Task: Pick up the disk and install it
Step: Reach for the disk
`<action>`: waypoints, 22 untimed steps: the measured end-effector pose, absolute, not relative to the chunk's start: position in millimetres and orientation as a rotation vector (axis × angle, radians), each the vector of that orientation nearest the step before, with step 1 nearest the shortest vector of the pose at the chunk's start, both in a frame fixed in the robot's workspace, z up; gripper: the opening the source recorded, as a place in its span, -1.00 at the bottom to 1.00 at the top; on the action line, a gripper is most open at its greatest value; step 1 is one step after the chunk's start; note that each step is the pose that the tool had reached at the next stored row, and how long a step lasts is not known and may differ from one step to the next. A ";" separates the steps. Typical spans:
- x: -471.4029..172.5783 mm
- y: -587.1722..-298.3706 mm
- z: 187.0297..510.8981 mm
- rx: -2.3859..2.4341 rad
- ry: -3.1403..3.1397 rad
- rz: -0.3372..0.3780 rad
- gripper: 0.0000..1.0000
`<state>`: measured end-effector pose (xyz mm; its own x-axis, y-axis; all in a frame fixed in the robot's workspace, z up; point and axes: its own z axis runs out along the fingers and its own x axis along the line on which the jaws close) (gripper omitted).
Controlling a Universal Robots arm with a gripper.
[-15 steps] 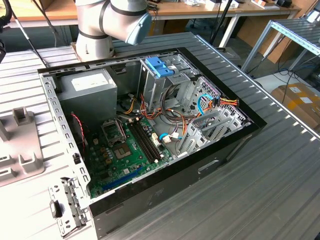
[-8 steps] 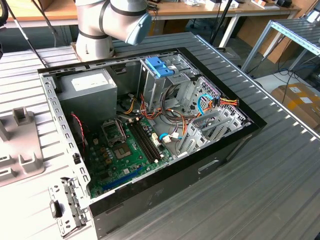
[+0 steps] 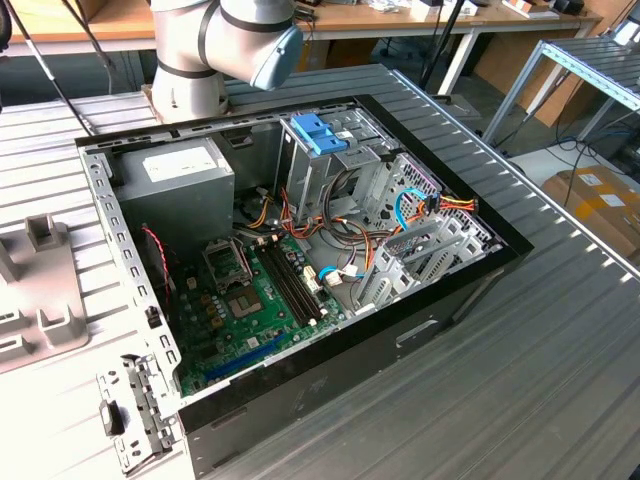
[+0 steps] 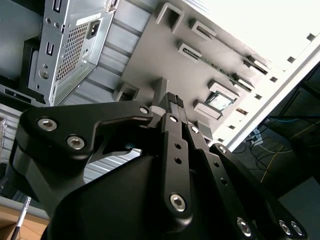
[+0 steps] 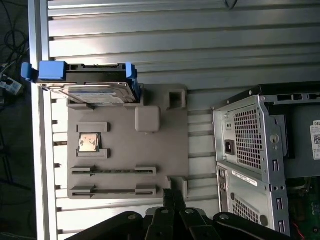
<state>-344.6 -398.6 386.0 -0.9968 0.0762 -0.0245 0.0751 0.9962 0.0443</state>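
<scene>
The gripper (image 5: 170, 194) has its jaws together, holding nothing, at the near edge of the grey moulded tray (image 5: 165, 125). The disk (image 5: 85, 85) sits at the tray's far corner, well apart from the jaws. I judge it stiff, dense and shock-sensitive: smooth metal in slightly springy blue plastic rails, best gripped across the two long rails.

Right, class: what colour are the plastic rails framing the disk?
Light blue. The rails around the disk show best in the first wrist view.

My arm (image 3: 195, 50): silver-grey tube segments, pale blue joint cap (image 3: 277, 57). My gripper (image 4: 173, 102): matte black linkage bars (image 4: 175, 155), silver hex screws (image 4: 177, 202).
</scene>
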 end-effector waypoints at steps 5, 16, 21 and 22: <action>-345.5 -398.3 385.7 0.118 3.113 0.068 -0.79; -346.6 -391.8 383.9 0.118 3.112 0.068 -0.79; -348.1 -387.3 382.9 0.118 3.112 0.068 -0.79; -348.5 -386.4 382.6 0.118 3.112 0.068 -0.79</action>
<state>-348.5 -386.4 382.6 -0.9968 0.0763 -0.0246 0.0751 0.9962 0.0444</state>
